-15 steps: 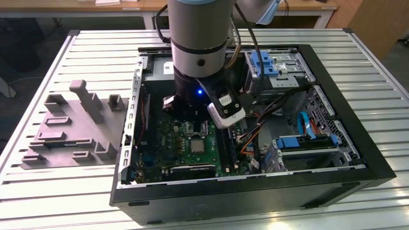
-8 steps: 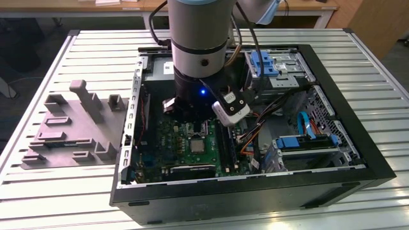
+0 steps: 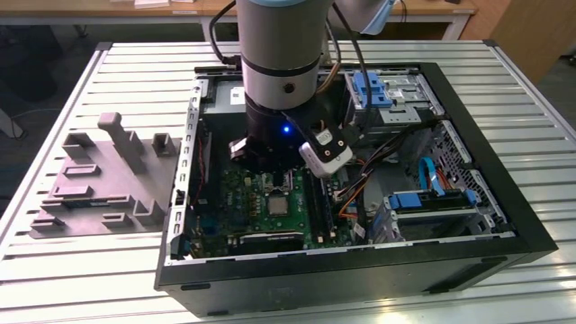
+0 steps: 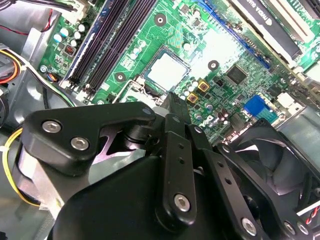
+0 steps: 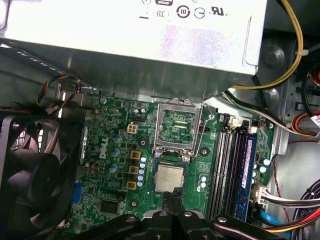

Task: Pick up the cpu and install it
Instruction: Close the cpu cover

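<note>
The cpu (image 5: 170, 177), a small flat square chip with a pale silver-grey metal top, is seen lying flat in its socket on the green motherboard (image 5: 112, 165). The rectangular silver load frame (image 5: 177, 125) is hinged open just beside it, so the chip is judged unclamped.

The black two-finger gripper (image 5: 172, 196) is pressed together with nothing pinched. In both wrist views its tips are seen at the chip's near edge; contact cannot be confirmed.

Risks as judged:
- Chip can be nudged or tilted out of the socket by any sideways drift of the closed tips, since nothing is holding it down.
- Socket pins can be bent if the lid is pressed while the chip is not fully seated. Seating cannot be verified from these views.
- Open frame can be caught by the gripper body if the arm is moved towards it.
- The black round case fan (image 5: 30, 170) and the dark memory slots (image 5: 227, 160) flank the socket, so little side clearance is expected.
</note>
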